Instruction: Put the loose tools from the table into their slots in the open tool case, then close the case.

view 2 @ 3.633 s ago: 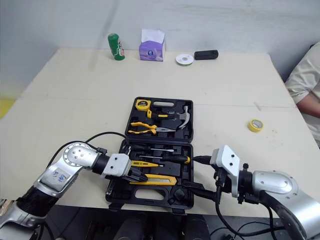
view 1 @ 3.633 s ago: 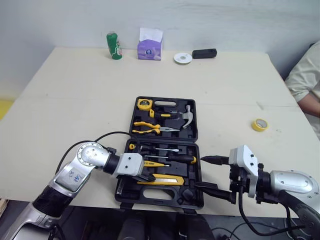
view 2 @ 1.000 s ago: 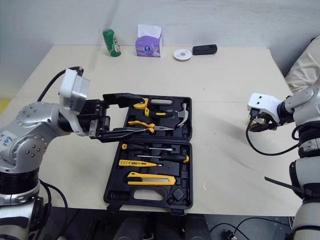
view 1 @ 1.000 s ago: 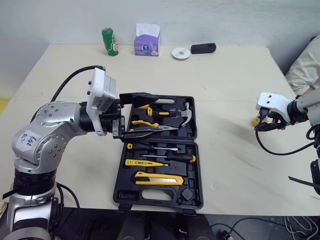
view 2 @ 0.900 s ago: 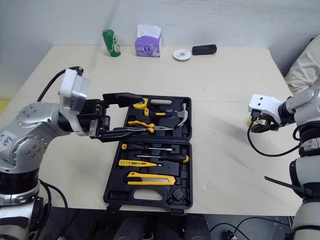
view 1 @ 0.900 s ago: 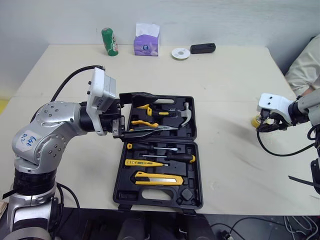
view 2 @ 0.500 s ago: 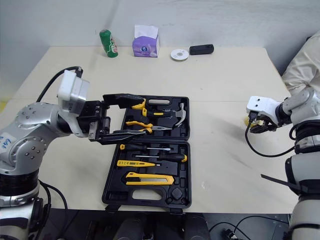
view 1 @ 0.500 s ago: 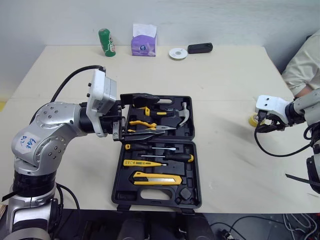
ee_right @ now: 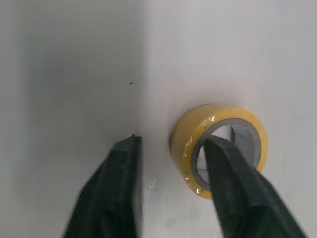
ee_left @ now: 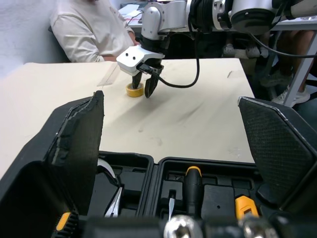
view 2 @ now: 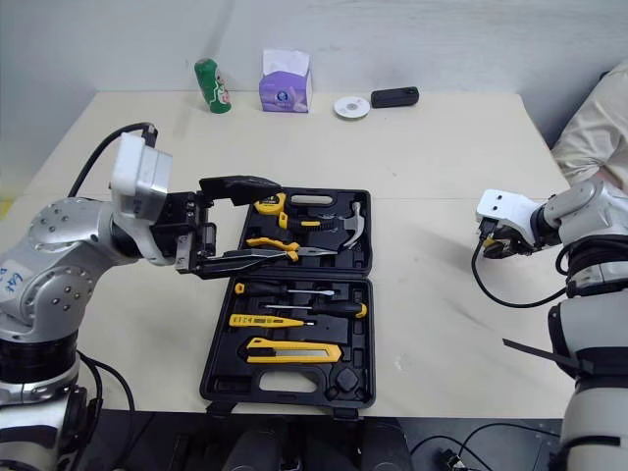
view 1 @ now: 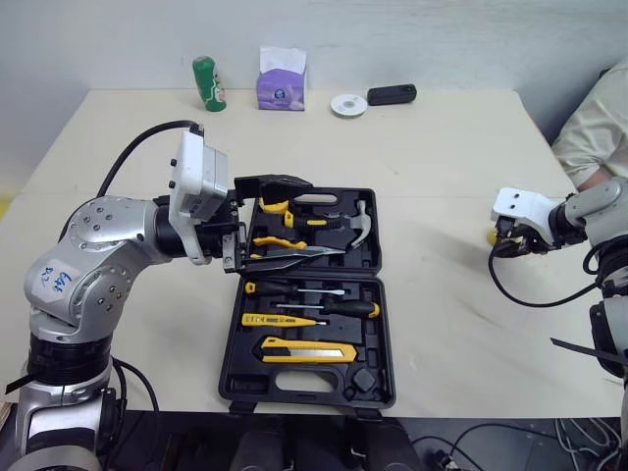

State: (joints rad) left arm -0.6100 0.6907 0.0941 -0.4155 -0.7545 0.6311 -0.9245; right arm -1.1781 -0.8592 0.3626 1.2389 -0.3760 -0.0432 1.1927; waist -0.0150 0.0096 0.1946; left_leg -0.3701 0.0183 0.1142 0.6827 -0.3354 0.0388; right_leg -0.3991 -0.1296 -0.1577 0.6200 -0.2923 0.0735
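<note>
The left gripper [view 1: 327, 216] hangs with fingers wide apart above the far half of the open case [view 1: 385, 339], holding nothing. Well to the right, the right gripper [ee_right: 171, 141] is spread over the tape [ee_right: 179, 153] on the table [view 1: 442, 294], one finger outside the roll and one over its hole.

A plain pale wall [view 1: 471, 39] stands behind the broad cream surface [view 1: 442, 157], evenly lit, with only soft shadows.
</note>
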